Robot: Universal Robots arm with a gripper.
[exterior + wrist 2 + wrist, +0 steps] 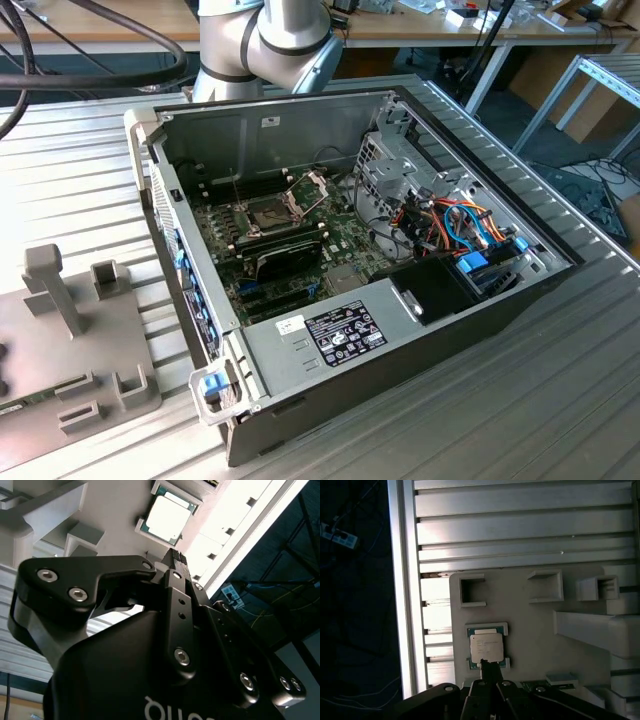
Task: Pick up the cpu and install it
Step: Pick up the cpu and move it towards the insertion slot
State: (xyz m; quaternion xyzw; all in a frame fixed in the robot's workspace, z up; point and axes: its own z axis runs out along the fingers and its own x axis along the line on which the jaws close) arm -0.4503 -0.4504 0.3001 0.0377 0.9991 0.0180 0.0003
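**Shut fingers [489,668] poised above the cpu [486,647]**

The fingers are pressed together and grip nothing, their tips well above the cpu. The cpu lies flat in a pocket of the grey holder [535,635] on the ribbed bench [520,530].

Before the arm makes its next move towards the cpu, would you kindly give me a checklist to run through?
1. cpu seated in its pocket on the grey fixture plate: ok.
2. Hand empty: ok, it holds nothing.
3. Hand open for a grasp: not ok, it is shut.
4. Hand close to the cpu: not ok, its tip is at the cpu's edge in both wrist views, but well above it and not touching.
5. Socket frame lifted off the socket: ok.
6. Socket free of debris: cannot tell.
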